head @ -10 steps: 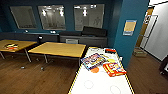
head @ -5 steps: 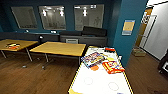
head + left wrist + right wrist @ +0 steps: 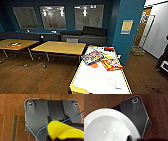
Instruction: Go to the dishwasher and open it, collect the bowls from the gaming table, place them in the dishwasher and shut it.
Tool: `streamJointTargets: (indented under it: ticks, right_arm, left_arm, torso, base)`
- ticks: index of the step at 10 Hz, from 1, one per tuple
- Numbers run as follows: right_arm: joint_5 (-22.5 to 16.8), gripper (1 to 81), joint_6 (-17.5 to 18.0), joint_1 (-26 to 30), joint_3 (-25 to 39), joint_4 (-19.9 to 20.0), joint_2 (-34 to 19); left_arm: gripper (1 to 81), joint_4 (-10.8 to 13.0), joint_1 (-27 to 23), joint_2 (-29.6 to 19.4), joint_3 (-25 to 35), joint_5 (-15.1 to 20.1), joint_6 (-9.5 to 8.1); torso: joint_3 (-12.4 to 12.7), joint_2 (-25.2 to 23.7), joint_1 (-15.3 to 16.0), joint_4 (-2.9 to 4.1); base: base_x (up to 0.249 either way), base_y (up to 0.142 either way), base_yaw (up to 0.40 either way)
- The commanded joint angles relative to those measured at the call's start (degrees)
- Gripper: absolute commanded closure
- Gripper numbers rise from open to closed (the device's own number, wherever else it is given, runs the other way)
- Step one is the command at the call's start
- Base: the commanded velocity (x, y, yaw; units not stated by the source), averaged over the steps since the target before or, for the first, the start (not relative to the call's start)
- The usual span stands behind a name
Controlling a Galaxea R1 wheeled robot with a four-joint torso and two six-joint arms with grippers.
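Holding a yellow bowl [image 3: 65,130] left, a white bowl [image 3: 107,126] right. Keep both level; gaming table [image 3: 100,80] at one o'clock.

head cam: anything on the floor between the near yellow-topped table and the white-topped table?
Bare brown wood floor lies between the yellow-topped table and the white-topped, yellow-edged table, in the head view.

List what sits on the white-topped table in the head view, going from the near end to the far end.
On the gaming table: faint drawn circles, then the orange packet, the colourful box, and a small red item at the far end.
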Motion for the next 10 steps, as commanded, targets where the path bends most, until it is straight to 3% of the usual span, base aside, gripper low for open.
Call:
streamJointTargets:
  ticks: [1,10]
  right_arm:
    - [-3.09,81.1,-0.08,1.98,0.1,-0.86,-0.98]
    - [-2.92,81.1,-0.08,1.8,-0.16,-1.21,-0.71]
  left_arm:
    - [81.1,0.28,-2.1,-0.2,-0.17,3.06,0.3]
    - [81.1,0.28,-1.66,0.24,-0.17,3.06,0.3]
  torso:
    - [0.0,0.0,0.05,0.0]
    - [0.0,0.0,0.05,0.0]
  base:
    - [-0.141,0.0,0.0]
    - [-0.149,0.0,0.0]
